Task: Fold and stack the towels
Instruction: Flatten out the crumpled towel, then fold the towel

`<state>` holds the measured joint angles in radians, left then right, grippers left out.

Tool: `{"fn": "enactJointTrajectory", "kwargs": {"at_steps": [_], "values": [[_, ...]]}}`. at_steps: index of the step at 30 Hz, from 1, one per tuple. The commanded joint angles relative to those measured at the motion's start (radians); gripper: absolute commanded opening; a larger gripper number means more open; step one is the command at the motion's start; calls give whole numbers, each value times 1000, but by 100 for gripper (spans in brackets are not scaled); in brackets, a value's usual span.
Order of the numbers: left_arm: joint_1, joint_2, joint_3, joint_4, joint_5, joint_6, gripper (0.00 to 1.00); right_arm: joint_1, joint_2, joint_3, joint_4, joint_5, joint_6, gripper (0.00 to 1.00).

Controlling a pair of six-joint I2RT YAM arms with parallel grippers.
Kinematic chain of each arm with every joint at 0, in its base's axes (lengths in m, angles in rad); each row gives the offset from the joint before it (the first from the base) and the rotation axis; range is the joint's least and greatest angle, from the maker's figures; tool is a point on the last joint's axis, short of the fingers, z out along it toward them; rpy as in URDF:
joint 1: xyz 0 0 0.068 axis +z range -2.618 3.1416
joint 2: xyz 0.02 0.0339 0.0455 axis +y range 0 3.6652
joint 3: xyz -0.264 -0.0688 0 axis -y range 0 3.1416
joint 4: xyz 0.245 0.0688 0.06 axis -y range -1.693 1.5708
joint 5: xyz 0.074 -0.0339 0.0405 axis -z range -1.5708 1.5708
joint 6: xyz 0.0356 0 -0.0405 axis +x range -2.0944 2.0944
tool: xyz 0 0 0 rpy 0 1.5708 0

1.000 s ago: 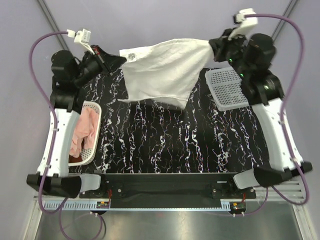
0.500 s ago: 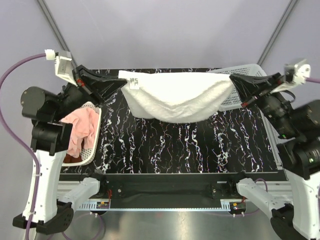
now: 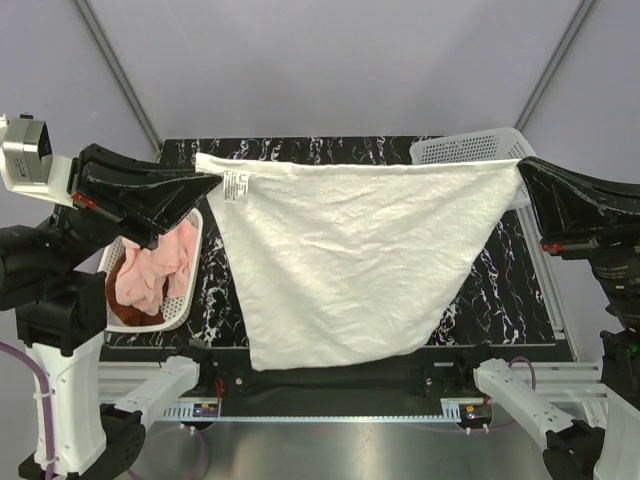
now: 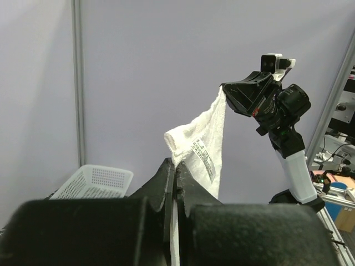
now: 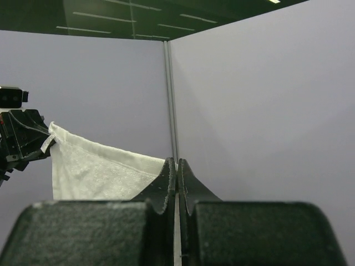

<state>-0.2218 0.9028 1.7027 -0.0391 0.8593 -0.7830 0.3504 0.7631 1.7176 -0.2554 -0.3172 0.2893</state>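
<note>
The white towel (image 3: 340, 260) hangs spread wide in the air above the table, held by its two top corners. My left gripper (image 3: 212, 180) is shut on its left corner, next to the label; the left wrist view shows the towel (image 4: 202, 147) pinched between the fingers. My right gripper (image 3: 522, 172) is shut on the right corner; the towel (image 5: 100, 172) stretches away in the right wrist view. The pale pink towel (image 3: 155, 268) lies crumpled in the left basket (image 3: 195, 222), with a bit of the rust-brown towel (image 3: 115, 293) under it.
A second white mesh basket (image 3: 470, 148) stands at the back right of the black marbled table (image 3: 500, 290), partly behind the towel. It also shows in the left wrist view (image 4: 94, 182). The hanging towel hides most of the table's middle.
Both arms have risen and pulled apart. The white towel went from sagging between the grippers to hanging stretched wide and high, close to the camera.
</note>
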Motion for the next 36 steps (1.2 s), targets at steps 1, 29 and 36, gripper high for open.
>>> {"fn": "enactJointTrajectory", "kwargs": {"at_steps": [1, 29, 36], "values": [[-2, 79, 22, -88, -42, 31, 0, -4, 100, 48, -16, 78, -30, 0], [183, 1056, 152, 263, -163, 343, 0, -240, 1280, 332, 246, -207, -87, 0], [208, 1095, 75, 268, -134, 389, 0, -240, 1257, 78, 415, -256, -30, 0]]}}
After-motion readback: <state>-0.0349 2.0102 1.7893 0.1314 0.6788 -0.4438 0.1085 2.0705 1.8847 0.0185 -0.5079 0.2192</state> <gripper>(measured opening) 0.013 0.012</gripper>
